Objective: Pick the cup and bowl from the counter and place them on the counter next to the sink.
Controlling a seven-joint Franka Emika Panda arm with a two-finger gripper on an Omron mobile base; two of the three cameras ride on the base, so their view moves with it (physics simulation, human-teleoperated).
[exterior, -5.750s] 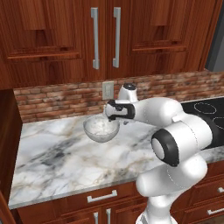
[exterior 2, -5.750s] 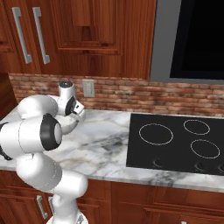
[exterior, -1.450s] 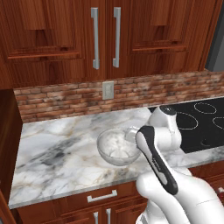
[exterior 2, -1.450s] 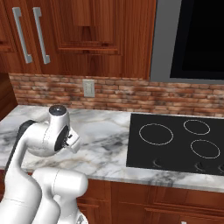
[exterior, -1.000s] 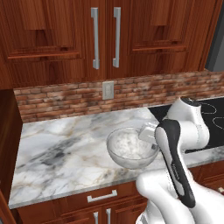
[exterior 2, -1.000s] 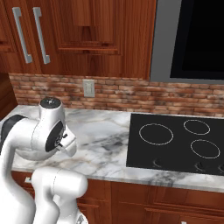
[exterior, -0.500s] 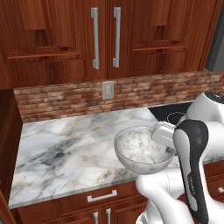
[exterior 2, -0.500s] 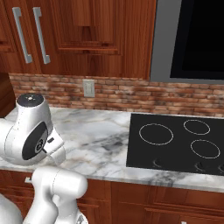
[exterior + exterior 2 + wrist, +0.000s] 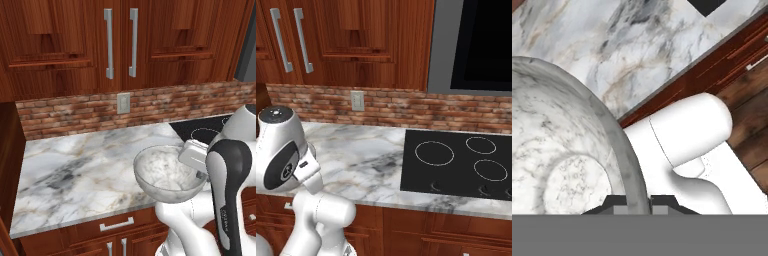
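The bowl (image 9: 162,172), wide, glassy and mottled grey-white, hangs upright in the air over the front edge of the counter (image 9: 75,175). My gripper (image 9: 185,161) is shut on its right rim. In the hand view the rim of the bowl (image 9: 572,150) runs down between the two dark fingertips of my gripper (image 9: 638,201), with the veined counter (image 9: 612,40) below. The cup and the sink are out of view.
The black cooktop (image 9: 456,160) lies in the counter to the right of the bowl. A brick backsplash with a wall outlet (image 9: 123,103) runs behind, under reddish wooden cabinets. Drawer fronts (image 9: 115,225) sit under the counter's edge. My arm's bulky links (image 9: 286,155) stand at the near edge.
The arm has carried the bowl from the counter's back rightward and toward its front edge, closer to the base. The grip on the rim has stayed the same.
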